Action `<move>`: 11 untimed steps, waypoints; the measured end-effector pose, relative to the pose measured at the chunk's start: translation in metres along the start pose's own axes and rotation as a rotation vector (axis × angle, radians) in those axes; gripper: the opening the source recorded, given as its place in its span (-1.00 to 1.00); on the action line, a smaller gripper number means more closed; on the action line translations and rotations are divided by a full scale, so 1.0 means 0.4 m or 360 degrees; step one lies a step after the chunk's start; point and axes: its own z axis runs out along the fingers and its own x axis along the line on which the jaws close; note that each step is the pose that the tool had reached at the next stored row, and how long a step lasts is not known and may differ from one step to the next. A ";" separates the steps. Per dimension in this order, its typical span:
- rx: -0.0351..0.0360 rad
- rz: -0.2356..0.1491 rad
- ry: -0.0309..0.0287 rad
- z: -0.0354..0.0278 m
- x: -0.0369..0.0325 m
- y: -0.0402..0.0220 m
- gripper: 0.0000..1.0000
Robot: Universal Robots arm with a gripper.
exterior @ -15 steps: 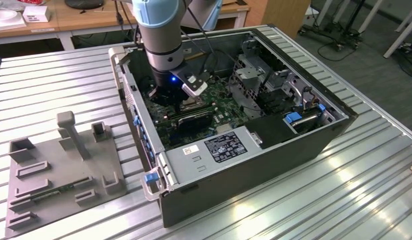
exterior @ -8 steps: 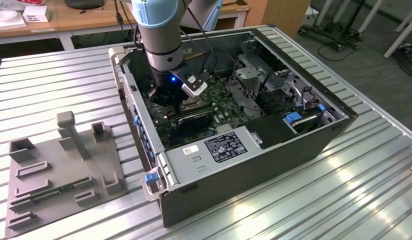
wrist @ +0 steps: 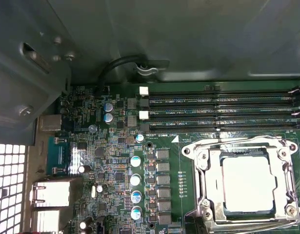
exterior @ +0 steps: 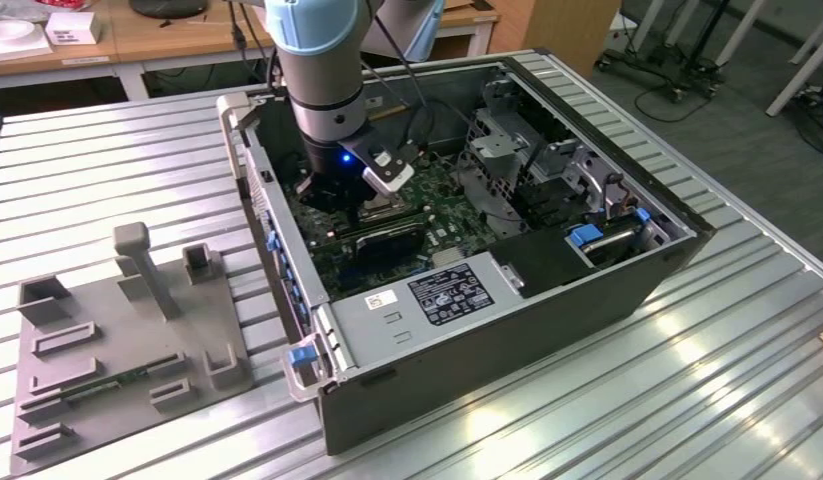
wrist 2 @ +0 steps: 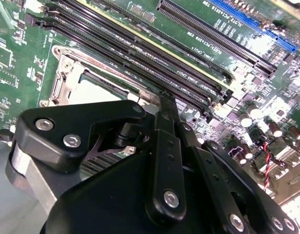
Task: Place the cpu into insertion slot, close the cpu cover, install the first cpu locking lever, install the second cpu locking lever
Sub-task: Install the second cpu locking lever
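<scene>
The cpu (wrist: 248, 183) lies flat in the insertion slot (wrist: 197, 157) on the green motherboard, its pale metal top showing through the window of the cpu cover (wrist: 214, 187). The cover looks to lie flat around the chip. In the second wrist view the cpu (wrist 2: 93, 91) sits just beyond my black gripper (wrist 2: 165, 100), which is shut with nothing in it; its tip hovers at the socket's edge beside the memory slots (wrist 2: 154, 58). From the exterior view, my gripper (exterior: 351, 205) is lowered inside the open computer case (exterior: 518, 330), over the motherboard.
Long black memory slots (wrist: 223, 109) run right beside the socket. Capacitors (wrist: 135, 179) and rear ports (wrist: 52, 192) stand on the socket's other side. The case walls, drive cages (exterior: 571, 180) and power supply (exterior: 438, 295) hem the arm in. A grey fixture plate (exterior: 118, 340) lies on the table beside the case.
</scene>
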 end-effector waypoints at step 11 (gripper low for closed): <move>-0.0006 0.0001 0.00017 0.000 0.000 0.000 -0.80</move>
